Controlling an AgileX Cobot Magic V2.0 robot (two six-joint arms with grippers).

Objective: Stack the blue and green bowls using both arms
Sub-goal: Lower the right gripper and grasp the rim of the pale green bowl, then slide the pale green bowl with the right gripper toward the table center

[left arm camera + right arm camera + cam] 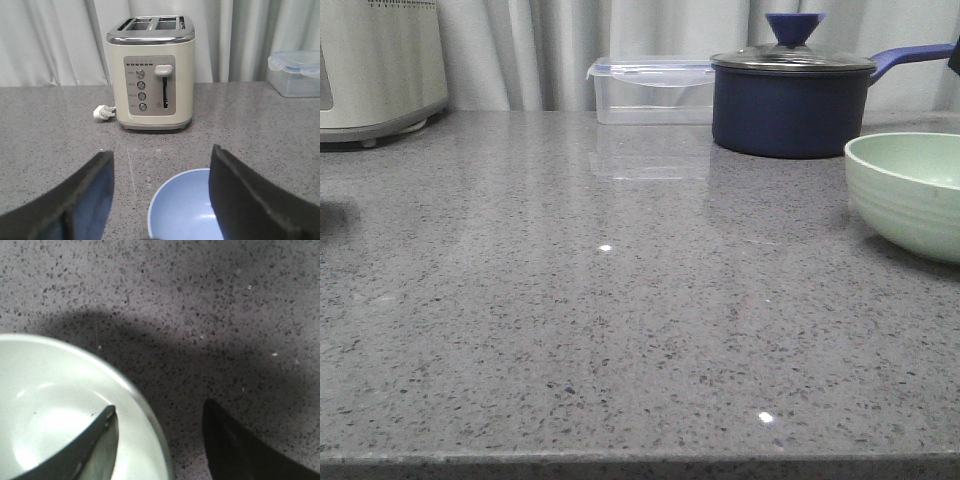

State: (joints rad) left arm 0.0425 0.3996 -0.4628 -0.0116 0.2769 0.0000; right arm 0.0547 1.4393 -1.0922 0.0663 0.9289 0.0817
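Observation:
The green bowl (910, 190) stands upright on the grey counter at the right edge of the front view. In the right wrist view my right gripper (159, 412) is open above it, one finger over the inside of the green bowl (55, 410) and the other outside its rim. The blue bowl (185, 207) shows only in the left wrist view, on the counter. My left gripper (161, 157) is open above it, one finger over the bowl's inside and the other out over the counter. A sliver of my right gripper shows in the front view.
A dark navy lidded saucepan (790, 100) and a clear lidded container (650, 90) stand at the back. A cream toaster (375, 65) is at the back left, also in the left wrist view (150, 75), with its plug (102, 112) on the counter.

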